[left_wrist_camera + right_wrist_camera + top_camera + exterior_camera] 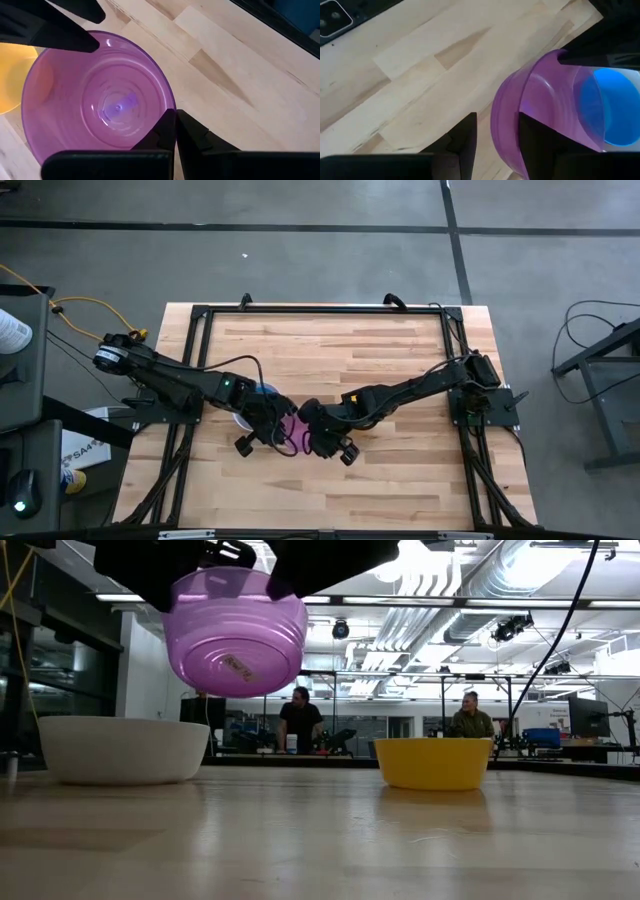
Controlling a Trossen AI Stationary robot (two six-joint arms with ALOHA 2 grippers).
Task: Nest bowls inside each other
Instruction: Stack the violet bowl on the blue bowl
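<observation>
Left gripper [175, 131]: pinched shut on purple bowl [234, 630] rim, bowl held above table [320, 840].
Right gripper [497, 135]: fingers spread astride same rim. White bowl [122, 750], yellow bowl [433, 762] on table, well apart.

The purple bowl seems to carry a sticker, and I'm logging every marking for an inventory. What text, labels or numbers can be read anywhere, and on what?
Sticker on the purple bowl: print too small and blurred to read.
Box on the floor by the table's left edge: dark lettering, cut off and too small to read.
White bowl, yellow bowl, table: no text visible.
</observation>
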